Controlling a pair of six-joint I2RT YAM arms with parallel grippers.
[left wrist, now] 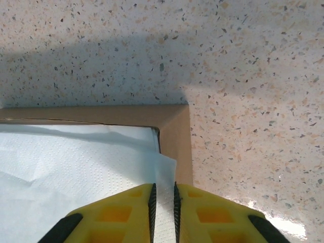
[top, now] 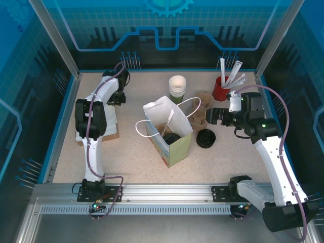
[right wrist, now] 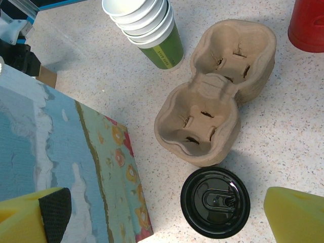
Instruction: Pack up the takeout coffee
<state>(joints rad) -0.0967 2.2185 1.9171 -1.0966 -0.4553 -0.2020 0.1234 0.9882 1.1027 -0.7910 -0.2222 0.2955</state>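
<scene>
The left gripper has its yellow fingers drawn almost together, closing around the edge of a white napkin in the thin gap between them. The napkin lies on top of others in a shallow brown cardboard box, and the fingers are at it near the box's corner. Around the box is the speckled table.

The right gripper stands as wide open as it goes and holds nothing. One finger sits in front of the flowered side of a paper bag, the other past a stack of black lids that rests on the table between them. Just beyond the lids lies a brown pulp cup carrier. Farther on stand a nested stack of green paper cups and a red cup.

The bag stands upright and open in the middle of the table. The coffee cup sits down inside it; its black lid shows through the opening and the bag walls hide its body. A thin white stick leans in the bag just beside it
</scene>
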